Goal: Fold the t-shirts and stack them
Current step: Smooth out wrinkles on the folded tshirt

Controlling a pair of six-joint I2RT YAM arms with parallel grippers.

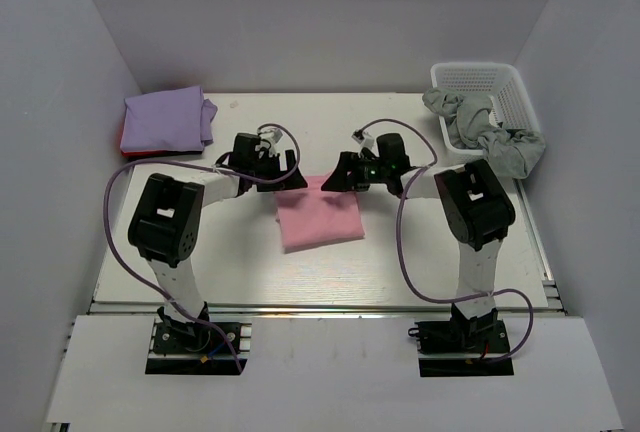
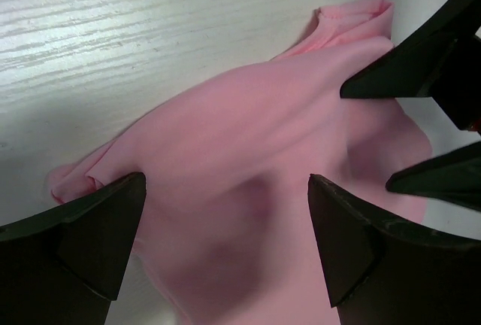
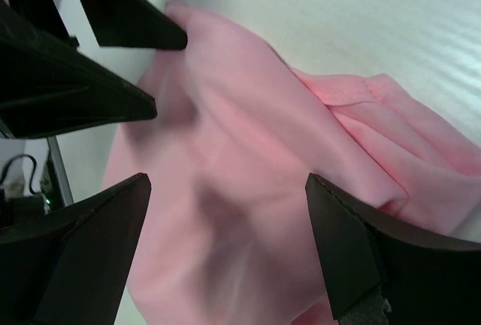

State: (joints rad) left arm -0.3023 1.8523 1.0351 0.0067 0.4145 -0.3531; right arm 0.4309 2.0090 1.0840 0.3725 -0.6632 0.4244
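Observation:
A light pink t-shirt (image 1: pixel 318 214) lies folded into a rough square at the middle of the table. My left gripper (image 1: pixel 290 177) hovers over its far left corner and my right gripper (image 1: pixel 335 178) over its far right part, both open. In the left wrist view the pink t-shirt (image 2: pixel 248 159) fills the space under my spread fingers (image 2: pixel 98 227), with nothing pinched. The right wrist view shows the same pink t-shirt (image 3: pixel 248 189) below open fingers (image 3: pixel 353 250). A folded lavender t-shirt (image 1: pixel 165 118) rests on a red one (image 1: pixel 127 142) at the far left corner.
A white basket (image 1: pixel 505 87) stands at the far right with grey garments (image 1: pixel 495 137) spilling over its rim onto the table. Grey walls close in the table on three sides.

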